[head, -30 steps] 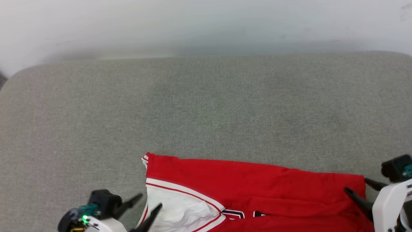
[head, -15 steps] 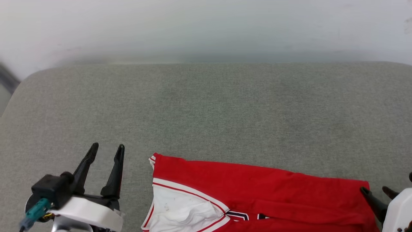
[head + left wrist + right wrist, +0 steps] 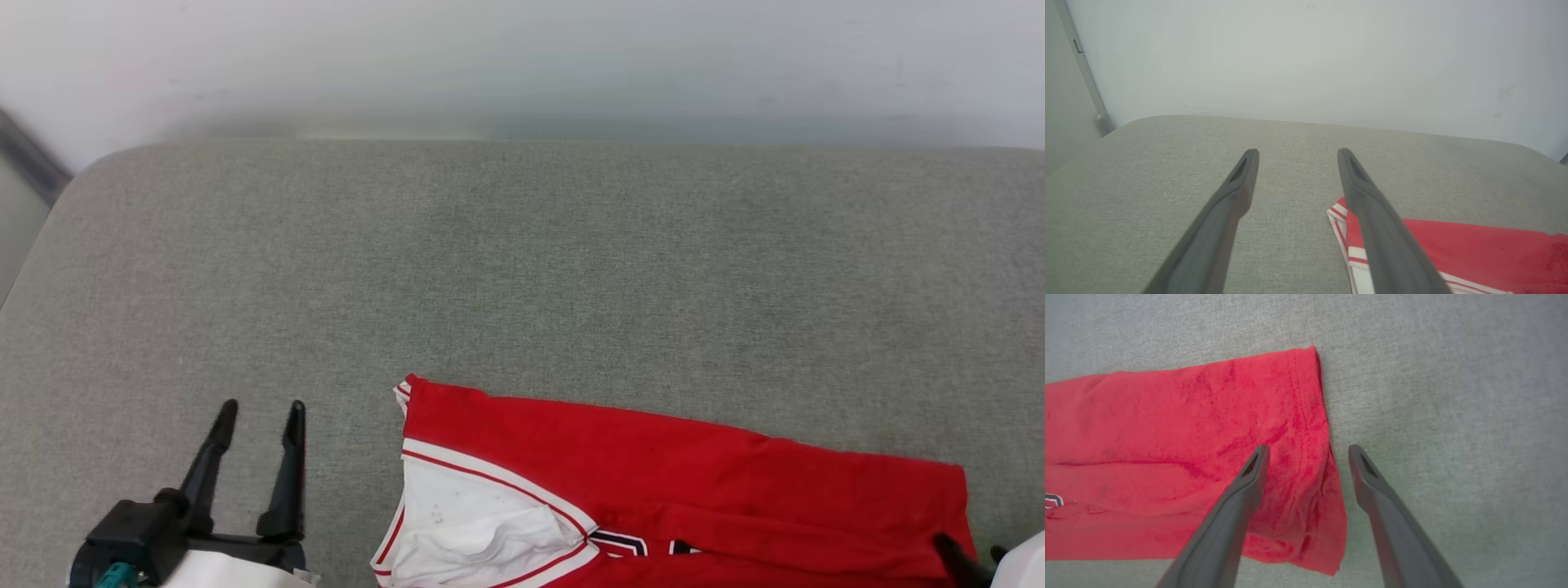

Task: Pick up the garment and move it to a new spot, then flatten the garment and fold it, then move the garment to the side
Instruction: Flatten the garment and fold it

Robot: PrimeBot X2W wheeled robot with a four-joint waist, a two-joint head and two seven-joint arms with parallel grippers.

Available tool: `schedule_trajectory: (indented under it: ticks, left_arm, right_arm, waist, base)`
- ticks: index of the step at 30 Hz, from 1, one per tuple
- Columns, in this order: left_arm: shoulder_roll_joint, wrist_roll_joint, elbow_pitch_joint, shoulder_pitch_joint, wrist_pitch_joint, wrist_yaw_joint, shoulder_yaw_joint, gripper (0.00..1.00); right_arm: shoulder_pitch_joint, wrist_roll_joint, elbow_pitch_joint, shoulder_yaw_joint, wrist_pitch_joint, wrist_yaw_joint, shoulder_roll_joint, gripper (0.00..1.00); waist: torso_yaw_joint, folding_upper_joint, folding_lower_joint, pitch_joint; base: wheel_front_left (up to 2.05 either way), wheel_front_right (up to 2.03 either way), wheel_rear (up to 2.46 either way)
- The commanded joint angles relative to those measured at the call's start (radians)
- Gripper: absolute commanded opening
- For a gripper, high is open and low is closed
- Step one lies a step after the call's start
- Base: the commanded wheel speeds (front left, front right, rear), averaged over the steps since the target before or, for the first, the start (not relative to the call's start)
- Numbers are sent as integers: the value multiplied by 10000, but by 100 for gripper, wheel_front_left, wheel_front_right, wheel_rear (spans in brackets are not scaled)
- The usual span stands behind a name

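Head view: soft, light shirt (image 3: 678,465) lies folded by worktop (image 3: 522,269) near edge; best grabbed at red hem corner. Left gripper (image 3: 262,406) and right gripper (image 3: 1308,449) fingers released, empty.

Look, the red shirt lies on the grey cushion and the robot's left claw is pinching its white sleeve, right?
Not quite. The left gripper pinches nothing: in the head view its two fingers stand open over the bare grey cushion, beside the garment and apart from its white sleeve. The shirt does lie on the cushion.
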Motion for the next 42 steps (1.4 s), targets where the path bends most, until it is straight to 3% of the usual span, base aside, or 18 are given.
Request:
schedule_trajectory:
  ticks: [1,5,10,24,25,26,27,34,42]
  left_arm:
    - [-174,132,106,-29,-46,-204,115,100]
    - [-555,466,326,-214,-46,-652,368,100]
    - [-705,745,541,-369,-46,-901,531,100]
    - [-937,1098,779,-556,-47,-1166,888,100]
    - [-940,1103,787,-558,-47,-1172,898,100]
    - [-948,1116,787,-563,-47,-1177,901,100]
    - [-950,1124,784,-572,-47,-1177,915,100]
    - [-859,1104,743,-594,-47,-1189,1031,100]
    - [-766,920,862,-468,-48,-1192,757,100]
  right_arm:
    - [104,132,159,-86,58,-1,121,100]
    - [6,181,687,-281,36,-2,180,100]
    - [-120,286,1382,-121,-72,-2,217,100]
    - [-339,1714,2430,2410,-695,73,457,100]
    - [-407,1714,2452,2444,-883,73,389,80]
    - [-467,1668,2476,2503,-1044,73,297,16]
    - [-516,1615,2501,2581,-1176,73,210,0]
    - [-693,1280,2759,2107,-2003,-13,-584,0]
    - [-1071,603,2981,529,-2698,-19,-1128,0]
  waist:
    - [71,0,0,72]
    - [196,0,0,218]
    - [292,0,0,366]
    - [315,0,0,478]
    - [301,0,0,465]
    - [288,0,0,452]
    - [275,0,0,440]
    - [161,0,0,369]
    - [11,0,0,291]
  base:
    - [0,0,0]
    - [0,0,0]
    - [0,0,0]
    - [0,0,0]
    - [0,0,0]
    - [0,0,0]
    - [0,0,0]
    - [0,0,0]
    - [0,0,0]
